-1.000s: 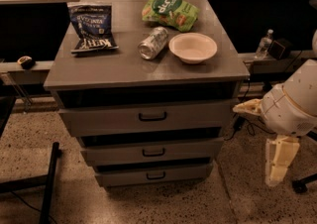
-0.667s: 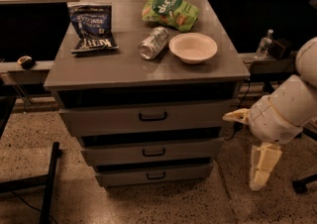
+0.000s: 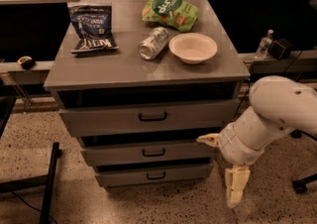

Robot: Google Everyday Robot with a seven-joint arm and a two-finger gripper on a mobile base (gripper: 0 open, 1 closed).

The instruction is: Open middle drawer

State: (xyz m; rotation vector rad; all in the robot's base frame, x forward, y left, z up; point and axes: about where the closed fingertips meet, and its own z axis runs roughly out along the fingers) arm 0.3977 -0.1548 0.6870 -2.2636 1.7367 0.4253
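Note:
The grey cabinet (image 3: 89,72) has three drawer fronts. The middle drawer (image 3: 114,153) sits between the taller top drawer (image 3: 99,119) and the slimmer bottom drawer (image 3: 119,176), and its small black bar handle (image 3: 153,152) is at its centre. It looks shut, nearly flush with the others. My gripper (image 3: 220,171) hangs on the white arm to the right of the cabinet, level with the two lower drawers. It is open and empty. One cream finger (image 3: 208,140) points left near the middle drawer's right end. The other finger (image 3: 236,186) points down at the floor.
On the cabinet top lie a blue chip bag (image 3: 91,27), a green chip bag (image 3: 171,10), a tipped can (image 3: 152,43) and a white bowl (image 3: 193,47). A water bottle (image 3: 265,44) stands on the ledge behind. A black frame leg (image 3: 49,183) is at the left, a caster (image 3: 298,186) at the right.
My arm and gripper have moved left toward the cabinet's right side and slightly lower. The drawers and the things on top have not moved.

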